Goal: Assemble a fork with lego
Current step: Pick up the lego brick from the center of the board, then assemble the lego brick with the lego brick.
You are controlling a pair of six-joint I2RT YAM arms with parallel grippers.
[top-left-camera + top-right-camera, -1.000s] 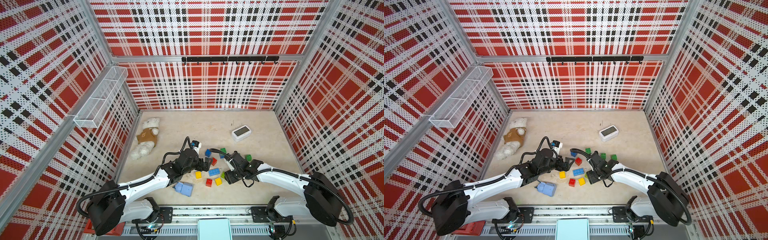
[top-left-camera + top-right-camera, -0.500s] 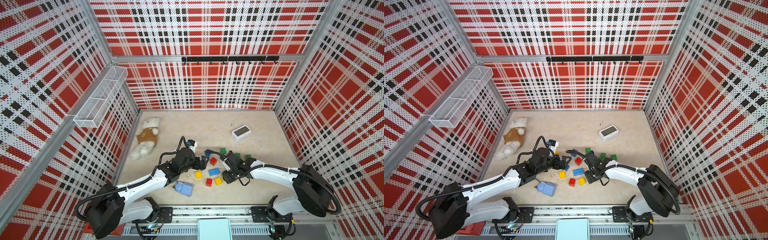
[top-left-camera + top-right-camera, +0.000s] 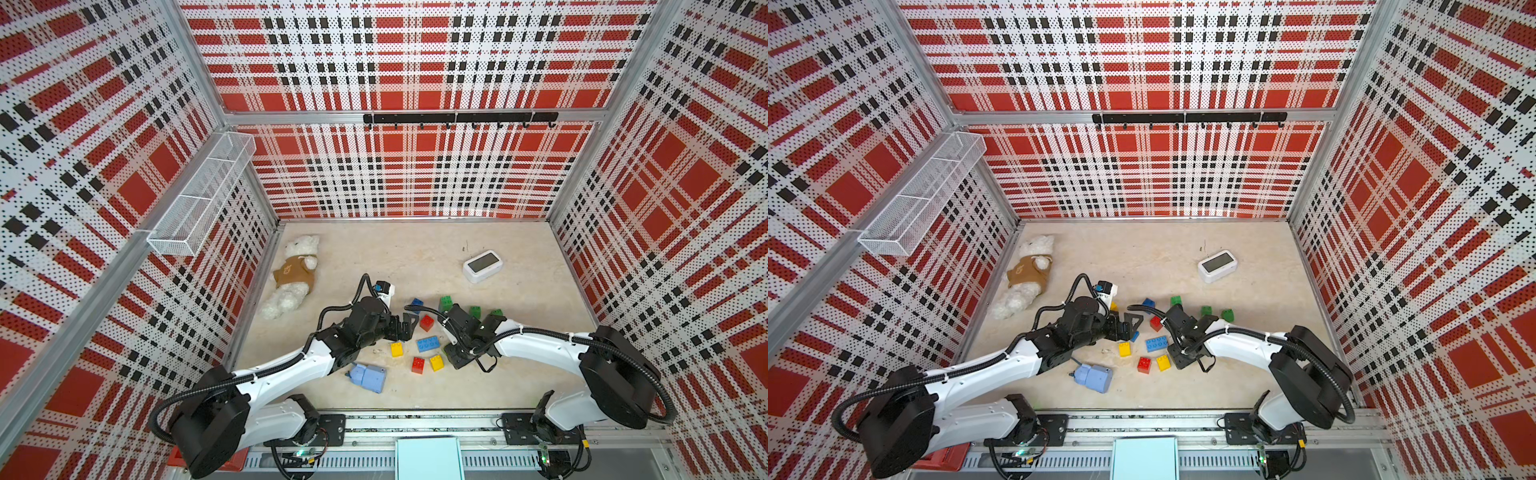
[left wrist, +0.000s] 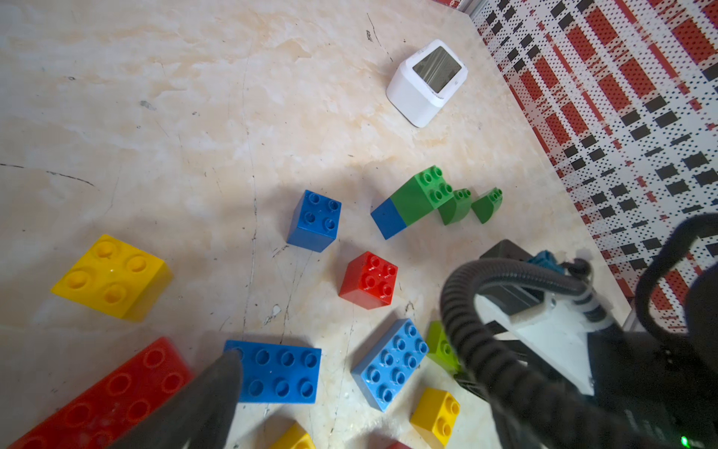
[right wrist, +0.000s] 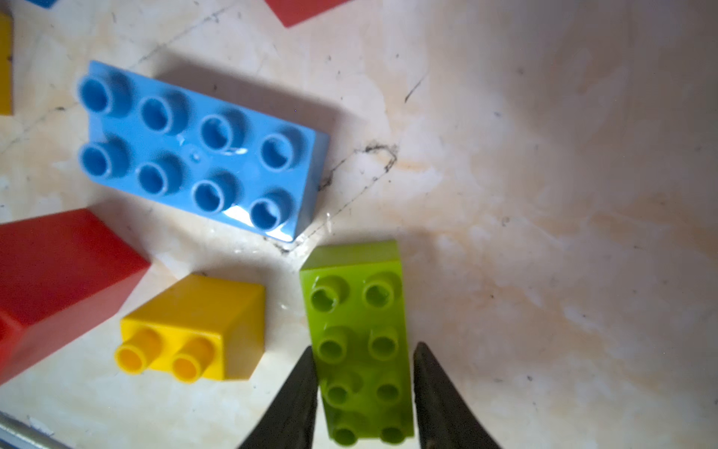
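While the right gripper sets its fingers against both long sides of the lime brick, that brick lies flat on the table, one short end just beside the light-blue oblong brick. A yellow brick lies near that oblong. On the oblong's far side, the left gripper stands wide open and empty.

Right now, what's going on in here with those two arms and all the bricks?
Two robot arms are working over loose lego bricks scattered on the table. The right gripper has its jaws either side of a lime brick that lies flat; whether it grips yet is unclear. The left gripper is open near the dark blue oblong brick. Nothing resembling a fork is built.
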